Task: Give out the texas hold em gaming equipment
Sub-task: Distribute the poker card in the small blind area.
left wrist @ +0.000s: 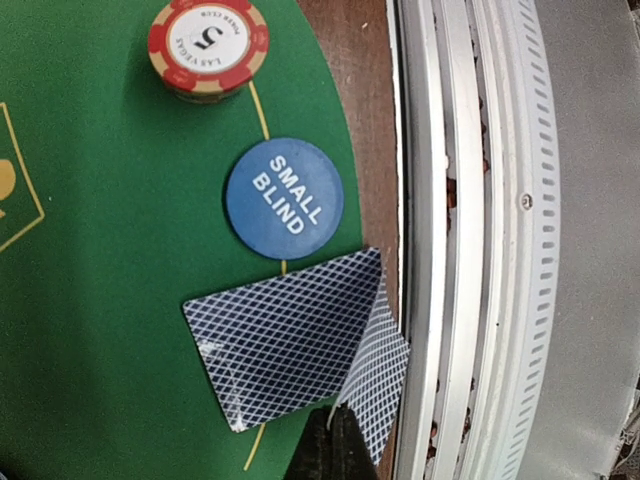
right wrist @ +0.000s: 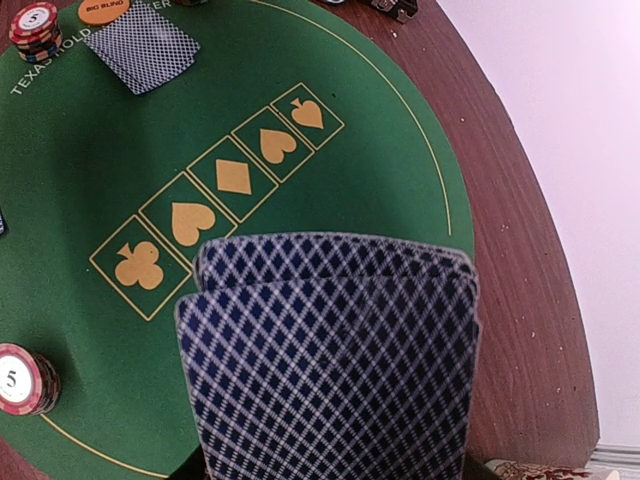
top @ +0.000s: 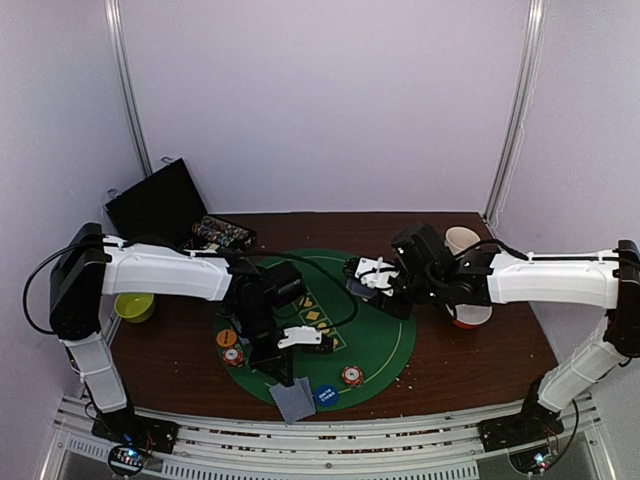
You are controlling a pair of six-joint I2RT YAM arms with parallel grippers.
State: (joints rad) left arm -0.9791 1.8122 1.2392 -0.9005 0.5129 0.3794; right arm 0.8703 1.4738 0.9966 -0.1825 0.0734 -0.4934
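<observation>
Left wrist: round blue disc (left wrist: 283, 198), lattice-backed rectangular cards (left wrist: 285, 340).

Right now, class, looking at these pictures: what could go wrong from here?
1. One dealt card overhangs the green mat beside the table rail; a nudge may push it off.
2. The held cards in the right jaws are splayed apart; one could slip out.

Black case (top: 155, 205), lime bowl (top: 133, 306), beige mug (top: 462, 240)
</observation>
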